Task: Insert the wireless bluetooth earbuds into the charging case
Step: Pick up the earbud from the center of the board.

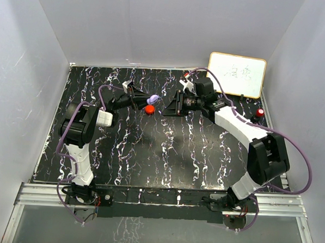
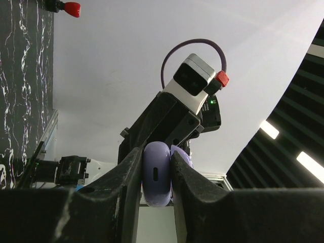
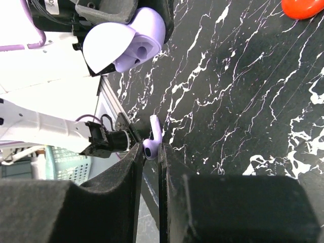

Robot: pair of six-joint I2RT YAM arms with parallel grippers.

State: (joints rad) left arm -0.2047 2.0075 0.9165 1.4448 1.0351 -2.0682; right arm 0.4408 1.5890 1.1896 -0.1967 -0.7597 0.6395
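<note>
My left gripper (image 2: 156,152) is shut on the purple charging case (image 2: 156,174) and holds it on edge above the table. From the right wrist view the case (image 3: 126,43) has its lid swung open, and the sockets inside face my right gripper. My right gripper (image 3: 150,148) is shut on a purple earbud (image 3: 154,132), whose stem sticks out past the fingertips. In the top view both grippers meet over the back middle of the table, the left (image 1: 144,100) with the case (image 1: 151,99) and the right (image 1: 166,107) a short gap away.
A red round piece (image 1: 149,110) lies on the black marbled table (image 1: 150,153) just below the two grippers. A small whiteboard (image 1: 236,74) leans at the back right, with a red-topped object (image 1: 259,112) in front of it. White walls close in three sides.
</note>
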